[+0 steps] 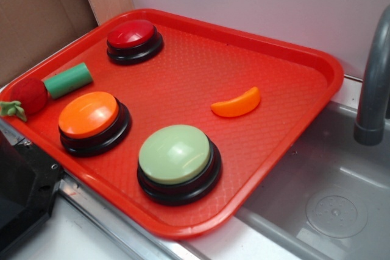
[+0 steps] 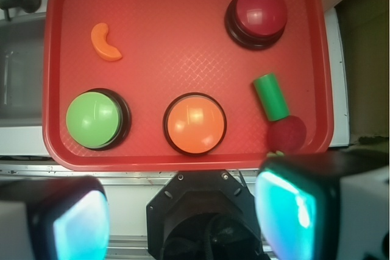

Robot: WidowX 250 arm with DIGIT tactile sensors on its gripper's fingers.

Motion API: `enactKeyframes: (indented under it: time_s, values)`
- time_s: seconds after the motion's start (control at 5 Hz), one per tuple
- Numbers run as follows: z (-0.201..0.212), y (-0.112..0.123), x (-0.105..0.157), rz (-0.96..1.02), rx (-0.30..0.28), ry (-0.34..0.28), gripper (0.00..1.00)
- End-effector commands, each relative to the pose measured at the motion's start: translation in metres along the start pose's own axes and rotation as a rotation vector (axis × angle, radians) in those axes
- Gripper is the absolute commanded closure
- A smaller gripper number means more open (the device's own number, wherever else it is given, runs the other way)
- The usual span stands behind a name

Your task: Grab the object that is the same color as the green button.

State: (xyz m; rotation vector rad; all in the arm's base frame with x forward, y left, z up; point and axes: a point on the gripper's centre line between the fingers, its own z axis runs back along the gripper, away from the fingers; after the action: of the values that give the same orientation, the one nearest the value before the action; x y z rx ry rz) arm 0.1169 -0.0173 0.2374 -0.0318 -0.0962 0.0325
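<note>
The small matte green cylinder [image 1: 68, 80] lies on its side near one edge of the red textured plastic tray [image 1: 201, 65], one end touching or almost touching the red ball with a green leafy tip [image 1: 27, 97], and it matches in colour the large pale green dome-shaped push button on a round black base [image 1: 177, 161] that sits by the tray's near rim. In the wrist view the same cylinder [image 2: 272, 97] shows on the right side of the tray, above the red ball [image 2: 287, 133], with the orange-domed button [image 2: 195, 123] in the middle, the green button [image 2: 96, 119] to the left, the red-domed button [image 2: 258, 13] at the top, and the orange crescent slice [image 2: 105, 42] well apart at the upper left. The gripper [image 2: 183, 220] hangs high over the tray's near rim, its jaws spread wide apart with nothing between them (the two pads fill the bottom corners of the wrist view, blurred and glowing teal). By my reading the step in hand is the approach: nothing is yet grasped and the jaws are not yet over the target. The next move calls for carrying the jaws across to the cylinder, turning them so they close across its short width, not along its length, then coming down to the tray; the red ball sits so close that one finger could nudge it, so a grip nearer the cylinder's free end looks safer.
</note>
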Motion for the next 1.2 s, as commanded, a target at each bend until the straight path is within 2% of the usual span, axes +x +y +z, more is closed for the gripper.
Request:
enactKeyframes:
  time_s: [0.0,0.2,0.6,0.8,1.0]
  values:
    - [0.0,0.0,0.0,0.0,0.0,0.0,0.0]
    - [-0.021,0.021,0.012,-0.02,-0.008,-0.011,0.0]
    - [-0.064,0.064,0.031,-0.078,0.054,-0.026,0.0]
    - [-0.086,0.087,0.041,-0.107,0.094,-0.063,0.0]
    - [-0.108,0.107,0.049,-0.125,0.079,-0.046,0.0]
